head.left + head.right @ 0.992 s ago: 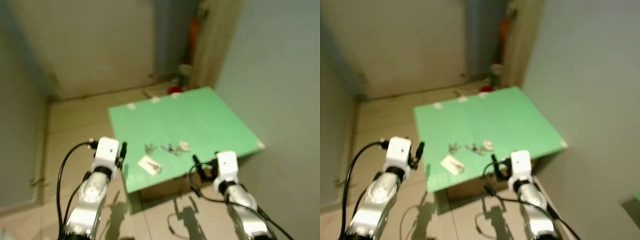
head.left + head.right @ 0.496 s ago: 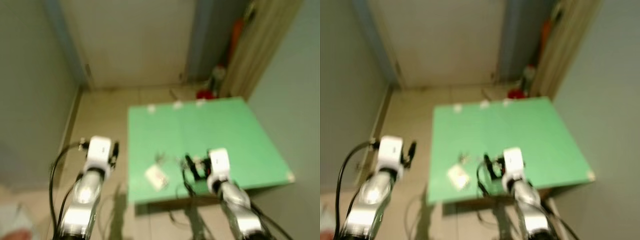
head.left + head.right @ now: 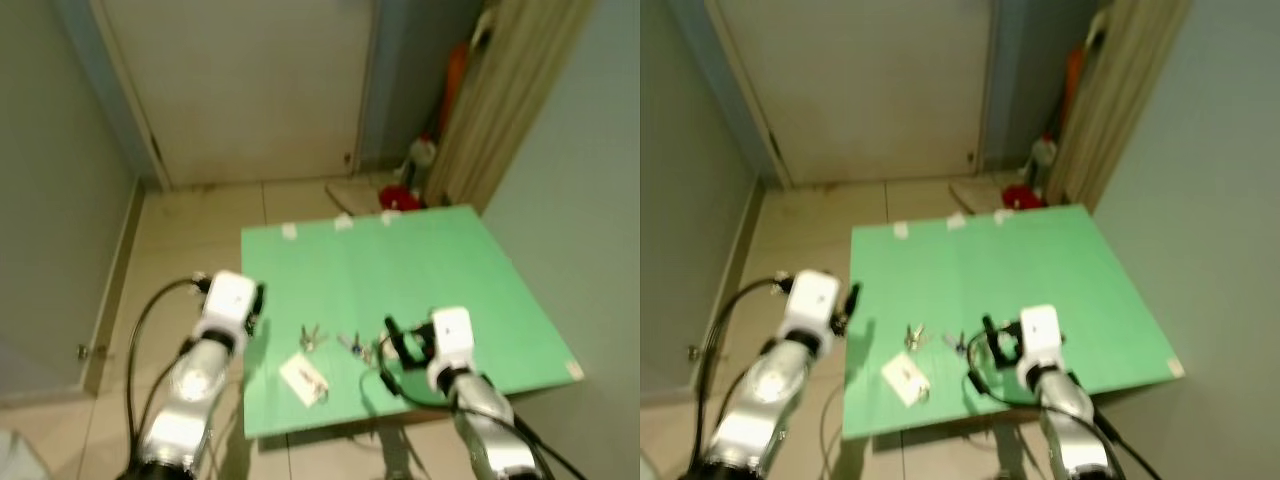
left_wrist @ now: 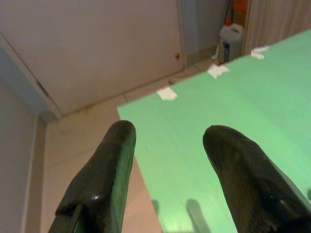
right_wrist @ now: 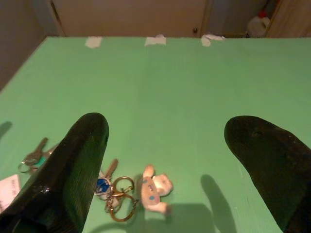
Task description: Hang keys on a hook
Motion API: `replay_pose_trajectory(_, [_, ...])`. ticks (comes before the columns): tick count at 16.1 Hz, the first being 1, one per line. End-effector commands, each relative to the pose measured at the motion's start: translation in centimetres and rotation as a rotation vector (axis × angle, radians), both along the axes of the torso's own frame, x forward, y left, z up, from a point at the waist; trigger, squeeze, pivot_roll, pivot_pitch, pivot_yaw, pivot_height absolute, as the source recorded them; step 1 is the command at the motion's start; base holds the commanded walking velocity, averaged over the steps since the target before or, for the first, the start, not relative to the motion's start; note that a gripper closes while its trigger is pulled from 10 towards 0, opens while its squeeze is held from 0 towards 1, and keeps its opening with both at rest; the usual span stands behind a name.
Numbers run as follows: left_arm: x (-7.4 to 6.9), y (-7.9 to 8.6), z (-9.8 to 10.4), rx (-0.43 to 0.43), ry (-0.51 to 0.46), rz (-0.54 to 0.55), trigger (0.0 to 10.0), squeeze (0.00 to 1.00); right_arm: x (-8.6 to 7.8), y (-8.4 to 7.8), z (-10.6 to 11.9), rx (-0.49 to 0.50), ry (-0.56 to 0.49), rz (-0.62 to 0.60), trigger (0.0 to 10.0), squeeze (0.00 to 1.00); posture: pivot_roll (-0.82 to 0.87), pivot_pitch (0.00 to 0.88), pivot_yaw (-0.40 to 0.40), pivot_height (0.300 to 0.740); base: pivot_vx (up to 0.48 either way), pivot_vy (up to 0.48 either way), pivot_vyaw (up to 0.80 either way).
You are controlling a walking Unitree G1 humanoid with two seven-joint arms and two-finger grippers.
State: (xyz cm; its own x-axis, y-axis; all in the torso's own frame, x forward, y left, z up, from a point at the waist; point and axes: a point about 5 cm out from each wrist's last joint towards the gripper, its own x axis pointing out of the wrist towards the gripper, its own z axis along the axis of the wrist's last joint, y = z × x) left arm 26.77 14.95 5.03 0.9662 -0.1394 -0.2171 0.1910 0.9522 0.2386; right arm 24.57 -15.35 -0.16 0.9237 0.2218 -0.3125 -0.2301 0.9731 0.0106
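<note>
On low green table (image 5: pixel 194 97): bunch of metal keys with brass rings and white plush charm (image 5: pixel 127 187), just ahead of right gripper (image 5: pixel 165 160), fingers spread wide, empty. Left gripper (image 4: pixel 167 160) likewise open, at table's edge. Keys light, slippery, jangly; pinch at ring.

You have dim, warm indoor light with no glare. Both eye views are soft throughout, with fine detail lost on the small items on the green tabletop (image 3: pixel 420 260). The wrist views are sharper at distance, and the near black fingers (image 5: pixel 68 165) are clear too. Faint finger shadows fall on the tabletop beneath each end effector.
</note>
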Motion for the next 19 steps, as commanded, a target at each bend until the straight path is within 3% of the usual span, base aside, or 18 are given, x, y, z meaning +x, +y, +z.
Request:
replay_pose_trajectory(1, [-0.3,0.2,-0.7,0.009,0.036,0.004,10.0,0.00,-0.2,0.1,-0.1,-0.001,-0.004,-0.001,10.0,0.00,0.02,0.047,0.009,0.740,0.000,0.000,0.00])
replay_pose_trajectory(4, [-0.5,0.3,-0.1,0.013,0.012,-0.006,10.0,0.00,-0.5,0.3,-0.8,-0.003,0.028,-0.001,10.0,0.00,0.03,0.077,0.020,0.740,0.000,0.000,0.00])
replay_pose_trajectory(7, [-2.1,2.4,1.4,0.062,-0.043,-0.023,10.0,0.00,-2.2,1.4,-2.5,0.059,0.119,0.026,10.0,0.00,0.10,0.132,0.051,0.740,0.000,0.000,0.00])
replay_pose_trajectory(9, [-4.5,4.9,2.5,0.127,-0.073,-0.053,10.0,0.00,-5.3,4.0,-3.5,0.153,0.195,0.198,10.0,0.00,0.14,0.169,0.057,0.740,0.000,0.000,0.00])
replay_pose_trajectory(11, [-8.2,6.9,1.9,0.188,-0.038,-0.134,10.0,0.00,-7.4,5.8,-4.5,0.146,0.226,0.284,10.0,0.00,0.18,0.205,0.041,0.740,0.000,0.000,0.00])
replay_pose_trajectory(12, [-9.6,6.7,1.1,0.192,-0.015,-0.200,10.0,0.00,-7.2,6.1,-4.5,0.147,0.219,0.284,10.0,0.00,0.19,0.229,0.029,0.740,0.000,0.000,0.00])
replay_pose_trajectory(16, [-12.4,5.3,-1.2,0.152,0.055,-0.321,10.0,0.00,-6.3,6.0,-3.9,0.105,0.188,0.350,10.0,0.00,0.14,0.279,-0.017,0.740,0.000,0.000,0.00])
replay_pose_trajectory(18, [-12.5,5.0,-1.1,0.137,0.043,-0.322,10.0,0.00,-5.7,5.8,-3.7,0.091,0.169,0.334,10.0,0.00,0.13,0.285,-0.026,0.740,0.000,0.000,0.00])
replay_pose_trajectory(19, [-12.7,4.3,-1.2,0.080,0.036,-0.323,10.0,0.00,-4.8,5.9,-3.2,0.084,0.137,0.309,10.0,0.00,0.13,0.291,-0.034,0.740,0.000,0.000,0.00])
